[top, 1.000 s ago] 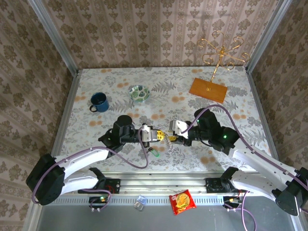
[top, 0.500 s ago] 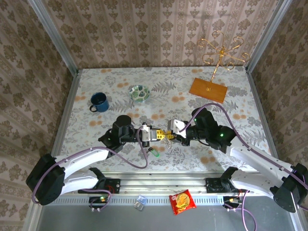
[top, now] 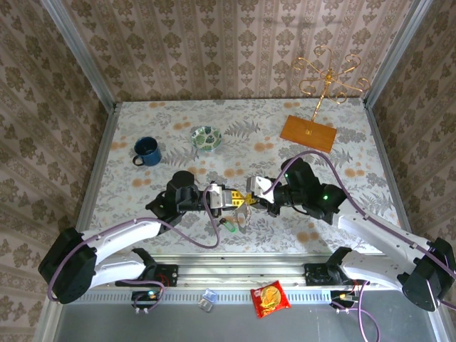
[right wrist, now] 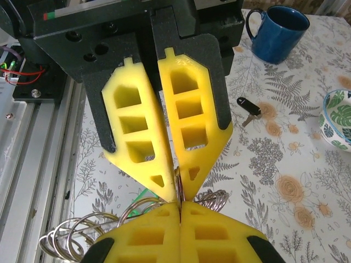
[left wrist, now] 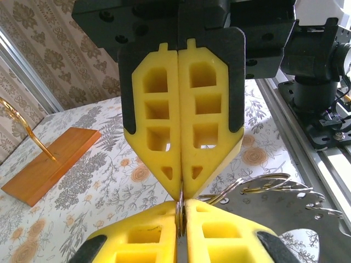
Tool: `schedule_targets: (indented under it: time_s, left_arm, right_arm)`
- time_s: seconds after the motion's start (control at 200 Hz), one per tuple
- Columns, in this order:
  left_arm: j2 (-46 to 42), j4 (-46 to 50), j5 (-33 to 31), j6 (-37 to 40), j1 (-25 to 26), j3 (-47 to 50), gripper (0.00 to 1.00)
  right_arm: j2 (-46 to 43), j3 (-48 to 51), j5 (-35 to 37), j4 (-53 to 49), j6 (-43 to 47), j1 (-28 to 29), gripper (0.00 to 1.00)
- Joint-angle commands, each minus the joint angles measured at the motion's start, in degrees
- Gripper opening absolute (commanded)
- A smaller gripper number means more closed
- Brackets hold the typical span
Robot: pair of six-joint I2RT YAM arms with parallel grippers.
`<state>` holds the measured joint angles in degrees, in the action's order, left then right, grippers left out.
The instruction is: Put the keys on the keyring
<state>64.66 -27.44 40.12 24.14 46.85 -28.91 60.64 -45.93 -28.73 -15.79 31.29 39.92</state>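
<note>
Mid-table near the front edge, my left gripper (top: 238,201) and right gripper (top: 250,200) meet tip to tip. The right is shut on, and the left slightly open around, the thin edge of the keyring (left wrist: 180,207), a bunch of grey metal loops that hangs below the fingertips (top: 244,212). The left wrist view has more loops (left wrist: 263,183) fanning out to the right. In the right wrist view the ring (right wrist: 177,186) runs up between the left gripper's yellow fingers (right wrist: 189,137). The green-headed key (top: 229,226) lies on the table under the grippers. The dark key (right wrist: 249,108) lies apart, toward the mug.
A blue mug (top: 146,151) stands at the left and a green-patterned bowl (top: 206,137) behind the grippers. The gold wire stand (top: 328,78) on its orange wooden base (top: 308,132) is at the back right. An aluminium rail (top: 235,272) runs along the front, with a snack packet (top: 271,298) below it.
My right gripper has moved left toward the left gripper, and their fingertips now touch around the keyring. The left arm has barely shifted.
</note>
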Motion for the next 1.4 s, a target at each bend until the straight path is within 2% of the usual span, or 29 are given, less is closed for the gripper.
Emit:
schedule_targets:
  time_s: [0.0,0.17,0.315,0.39,0.445,0.56,0.63,0.675,0.845,0.95,1.095,1.26,1.395]
  left_arm:
    - [-0.2,-4.4,-0.5,-1.2,0.5,-0.4,0.11]
    - [-0.2,-4.3,-0.1,-1.5,0.5,-0.4,0.0]
    - [-2.1,-2.5,-2.8,-2.3,0.7,-0.4,0.0]
    - [-3.6,-1.8,-6.7,-2.1,0.8,0.3,0.0]
    - [-4.8,-1.7,-9.5,-2.3,1.0,0.9,0.0]
    - [-7.1,-1.3,-17.4,-4.8,1.3,2.3,0.0]
    - [-8.6,-0.3,-21.9,-7.7,1.4,2.5,0.0]
    - [-9.4,0.7,-24.4,-9.9,1.3,2.6,0.0]
    - [-13.3,5.8,-31.2,-16.4,1.3,2.8,0.0]
    - [-15.5,8.3,-34.6,-19.0,1.4,3.7,0.0]
    - [-17.9,14.2,-41.9,-24.1,1.4,3.8,0.0]
    - [-20.4,20.6,-47.9,-29.7,1.4,3.4,0.0]
    - [-24.3,25.2,-56.4,-34.8,1.4,3.6,0.0]
  right_arm:
    - [0.7,-2.1,-2.1,-1.1,0.5,1.3,0.0]
    - [0.7,-2.0,-1.3,-0.7,0.0,1.5,0.0]
    - [-4.4,1.5,4.0,3.5,-3.8,1.1,0.29]
    - [-9.6,4.2,7.3,6.2,-8.7,0.7,0.44]
    - [-12.5,5.8,9.3,7.2,-12.1,0.7,0.48]
    - [-16.2,10.7,16.2,10.2,-25.8,0.8,0.48]
    - [-16.2,11.8,22.9,8.7,-36.6,1.0,0.39]
    - [-15.8,11.6,25.4,6.1,-44.2,1.3,0.39]
    - [-10.3,9.9,26.9,1.5,-59.2,2.9,0.37]
    - [-4.2,8.2,24.9,-0.8,-60.3,4.6,0.35]
    - [3.4,5.1,24.3,-3.2,-56.5,8.8,0.37]
    - [8.5,4.5,25.7,-0.4,-52.3,14.9,0.38]
    - [12.8,4.1,27.8,3.1,-48.2,20.4,0.39]
